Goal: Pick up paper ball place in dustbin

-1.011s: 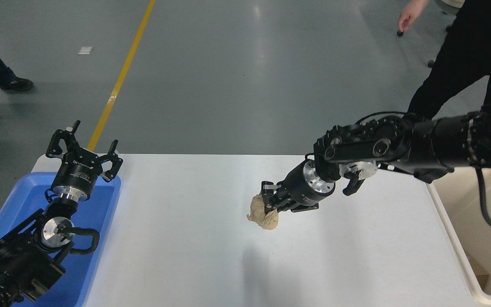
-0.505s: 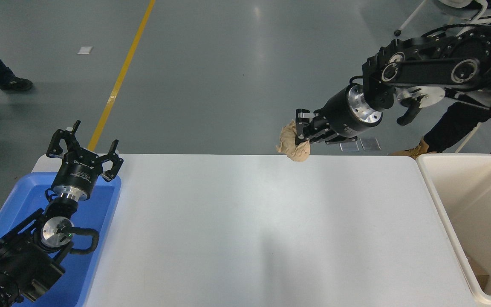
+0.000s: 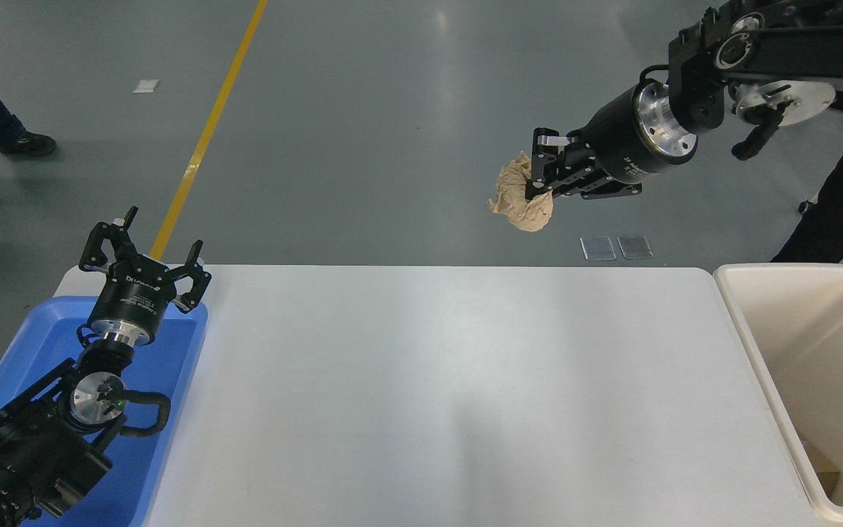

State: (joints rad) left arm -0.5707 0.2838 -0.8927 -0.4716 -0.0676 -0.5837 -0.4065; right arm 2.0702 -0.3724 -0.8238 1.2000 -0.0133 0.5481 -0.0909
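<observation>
**Grey floor backdrop, ball held aloft**

Crumpled tan-brown paper ball [image 3: 520, 201], clamped in the right end effector [image 3: 542, 179], hangs well left of the cream-white rectangular plastic dustbin [image 3: 758, 351]. Best carried fully over the rim before letting go. Left end effector [image 3: 145, 263] parked, spread wide.

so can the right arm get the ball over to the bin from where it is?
Probably yes. The right tool is shut on the ball, held high above the table's far edge. The bin is open-topped at the table's right end, with nothing in the way.
</observation>
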